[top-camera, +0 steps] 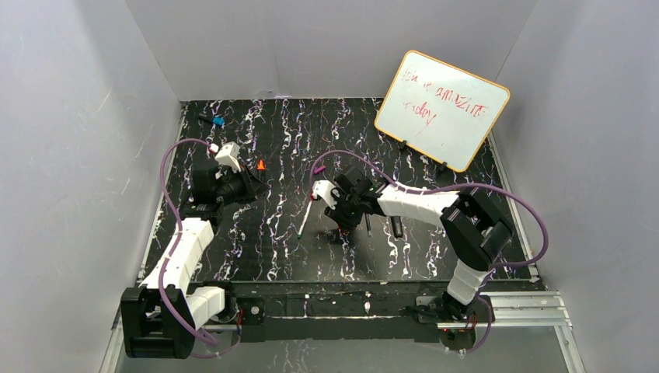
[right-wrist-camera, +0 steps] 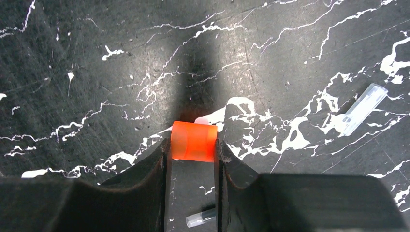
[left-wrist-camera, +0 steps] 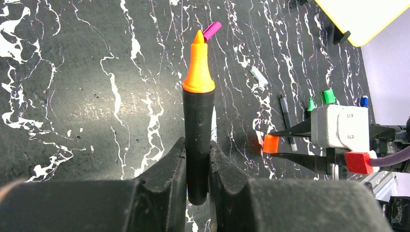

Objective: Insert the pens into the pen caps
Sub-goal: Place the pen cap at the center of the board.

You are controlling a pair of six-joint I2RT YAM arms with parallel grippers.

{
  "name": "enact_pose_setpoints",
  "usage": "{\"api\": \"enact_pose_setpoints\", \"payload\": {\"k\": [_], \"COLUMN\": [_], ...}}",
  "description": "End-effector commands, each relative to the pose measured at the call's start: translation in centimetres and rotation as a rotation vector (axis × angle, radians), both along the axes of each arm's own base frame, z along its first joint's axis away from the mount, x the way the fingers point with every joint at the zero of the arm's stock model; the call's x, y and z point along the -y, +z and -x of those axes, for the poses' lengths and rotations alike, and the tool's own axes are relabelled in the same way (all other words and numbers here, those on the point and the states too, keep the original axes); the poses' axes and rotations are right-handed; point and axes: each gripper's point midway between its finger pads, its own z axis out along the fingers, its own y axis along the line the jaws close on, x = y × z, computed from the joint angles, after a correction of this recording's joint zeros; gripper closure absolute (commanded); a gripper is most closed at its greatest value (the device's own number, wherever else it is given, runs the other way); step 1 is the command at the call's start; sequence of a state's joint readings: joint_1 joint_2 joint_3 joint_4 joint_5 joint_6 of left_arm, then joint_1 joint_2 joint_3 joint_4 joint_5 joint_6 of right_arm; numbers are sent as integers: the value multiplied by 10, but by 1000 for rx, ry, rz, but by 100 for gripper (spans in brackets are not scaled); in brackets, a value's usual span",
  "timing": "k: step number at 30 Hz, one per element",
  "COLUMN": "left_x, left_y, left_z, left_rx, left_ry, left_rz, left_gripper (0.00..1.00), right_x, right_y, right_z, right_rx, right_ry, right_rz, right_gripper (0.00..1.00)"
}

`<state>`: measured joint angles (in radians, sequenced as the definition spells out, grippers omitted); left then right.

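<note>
Fingers of the left gripper point(left-wrist-camera: 197, 152) are squeezed together on a black marker point(left-wrist-camera: 198, 121). They hold its rear part, so the barrel and orange tip point(left-wrist-camera: 198, 67) stick out ahead. The right gripper point(right-wrist-camera: 193, 145) is clamped on the orange cap point(right-wrist-camera: 194, 141), one finger on each side. From above, the marker hangs over the left half of the table point(top-camera: 264, 252), tip aimed toward the back, while the cap is held near the centre. The two are well apart.

Beyond the tip lies a purple cap point(left-wrist-camera: 212, 31). Further right are a clear cap point(left-wrist-camera: 258, 77), a slim dark pen point(left-wrist-camera: 287, 121) and a green cap point(left-wrist-camera: 329, 95). A white pen point(top-camera: 305, 216) lies near the centre, a blue cap point(top-camera: 218, 121) is near the far left corner, and the whiteboard point(top-camera: 441, 109) stands at the far right corner.

Likely trouble: a tip arriving off-line would catch the cap's rim and twist the cap out of its side-on pinch. Pushing hard could also slide the marker back through its fingers.

I cannot tell which end of the orange cap is open. The marker's tail is visible between the fingers. A green-tipped marker point(left-wrist-camera: 311, 104) is partly hidden behind the right gripper. The whiteboard's writing is only partly readable.
</note>
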<state>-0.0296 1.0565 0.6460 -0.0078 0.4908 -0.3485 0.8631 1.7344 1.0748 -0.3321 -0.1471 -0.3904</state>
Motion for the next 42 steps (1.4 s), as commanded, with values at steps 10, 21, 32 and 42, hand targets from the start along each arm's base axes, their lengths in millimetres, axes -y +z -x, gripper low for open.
{"api": "enact_pose_setpoints", "payload": {"k": [10, 21, 32, 42], "left_x": [4, 6, 14, 16], "left_y": [5, 12, 27, 28], "left_z": [3, 5, 11, 9], "left_rx": [22, 46, 84, 94], "left_ry": [-27, -38, -57, -63], "left_rz": [4, 2, 27, 28], "left_gripper": [100, 100, 100, 100], "right_x": [-23, -33, -2, 10], "right_y": [31, 50, 123, 57], "right_z": [-24, -46, -81, -27], "right_rx": [59, 111, 119, -156], "right_ry": [-97, -151, -608, -690], "right_rz": [-107, -116, 66, 154], "right_gripper": [73, 1, 3, 36]}}
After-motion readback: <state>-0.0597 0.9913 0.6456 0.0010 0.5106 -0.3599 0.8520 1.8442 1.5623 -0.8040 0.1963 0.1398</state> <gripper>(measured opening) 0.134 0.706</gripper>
